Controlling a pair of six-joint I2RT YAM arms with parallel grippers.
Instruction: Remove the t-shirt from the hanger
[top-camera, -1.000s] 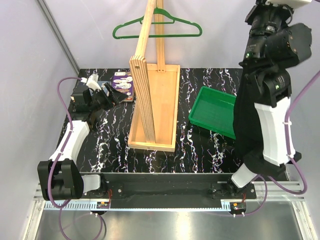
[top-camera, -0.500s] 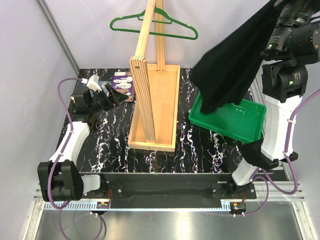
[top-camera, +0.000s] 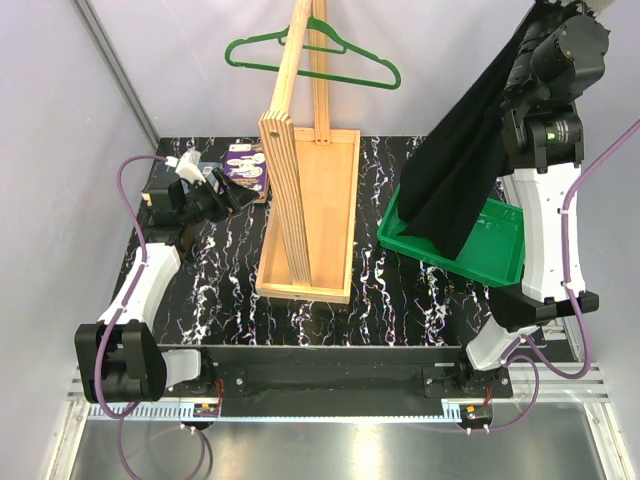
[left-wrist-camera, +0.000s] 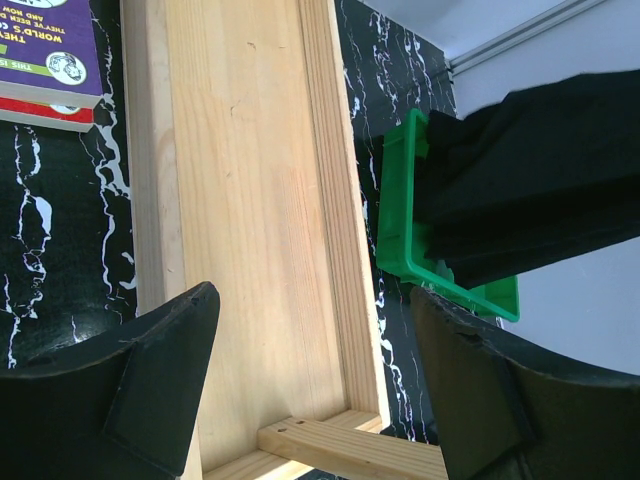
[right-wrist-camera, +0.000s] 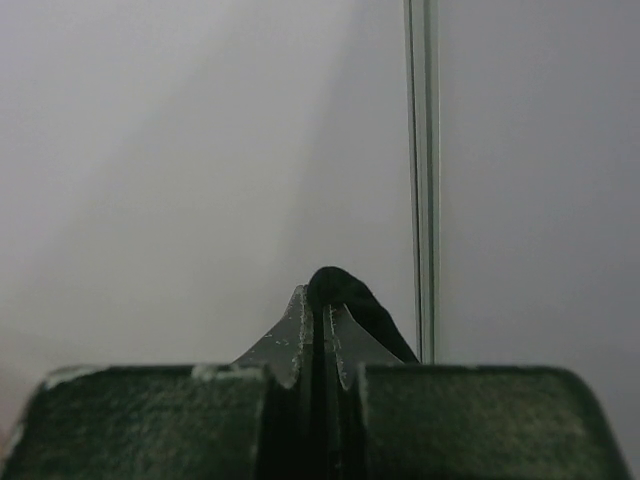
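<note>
The black t-shirt hangs free from my raised right gripper, its lower end draped into the green tray. In the right wrist view the gripper is shut on a fold of the t-shirt. The green hanger hangs bare on the tall wooden stand, with no cloth on it. My left gripper is open and empty, low at the back left; in its wrist view it faces the stand's base, with the t-shirt and tray beyond.
The wooden stand's base tray fills the table's middle. A purple book lies at the back left, also shown in the left wrist view. The green tray sits right of the stand base.
My right arm swung down and to the side with the t-shirt; the cloth went from hanging along the arm to trailing left, and now droops into the green tray. The left arm has not moved.
</note>
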